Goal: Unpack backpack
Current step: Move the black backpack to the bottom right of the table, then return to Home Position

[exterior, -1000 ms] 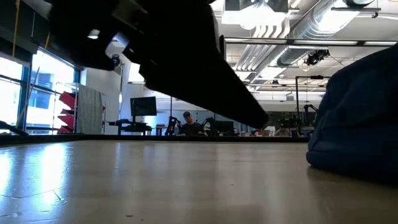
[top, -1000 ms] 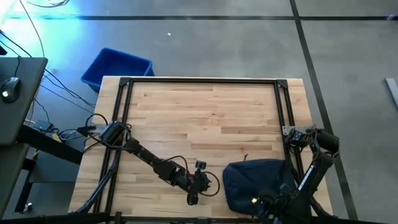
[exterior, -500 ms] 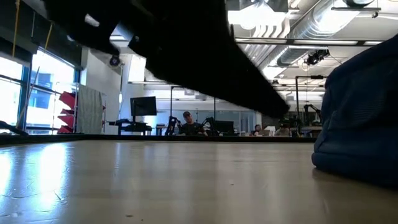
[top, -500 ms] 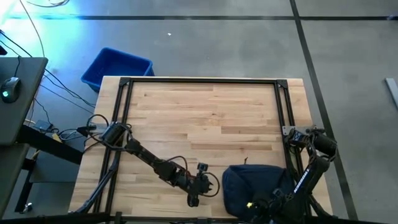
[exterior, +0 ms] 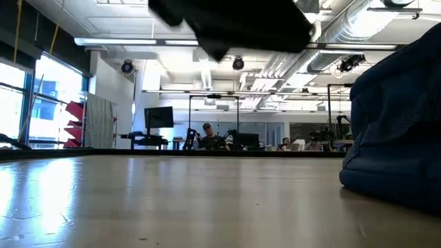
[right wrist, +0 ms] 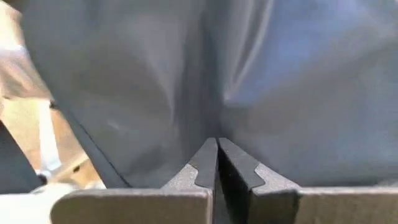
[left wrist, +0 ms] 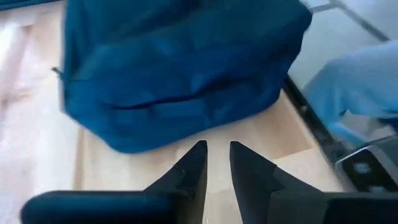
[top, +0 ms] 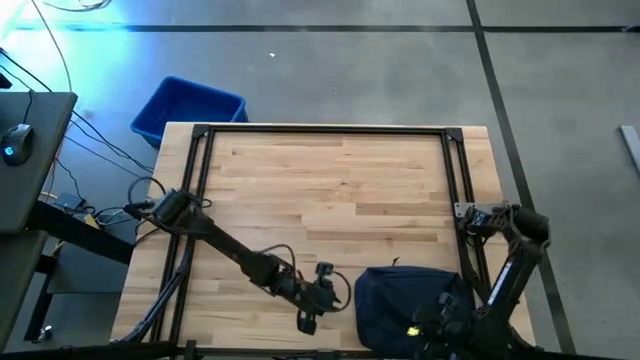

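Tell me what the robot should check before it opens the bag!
1. Backpack resting on the table: ok.
2. Right gripper fingers pressed together against the backpack's fabric: ok; whether fabric is pinched: cannot tell.
3. Left gripper empty, fingers slightly apart, aimed at the backpack without touching it: ok.
4. Zipper pull found: cannot tell.
5. Bare table beside the backpack for unpacked things: ok.

No legible txt, labels or nos. anywhere, incl. on backpack [top: 405, 305].
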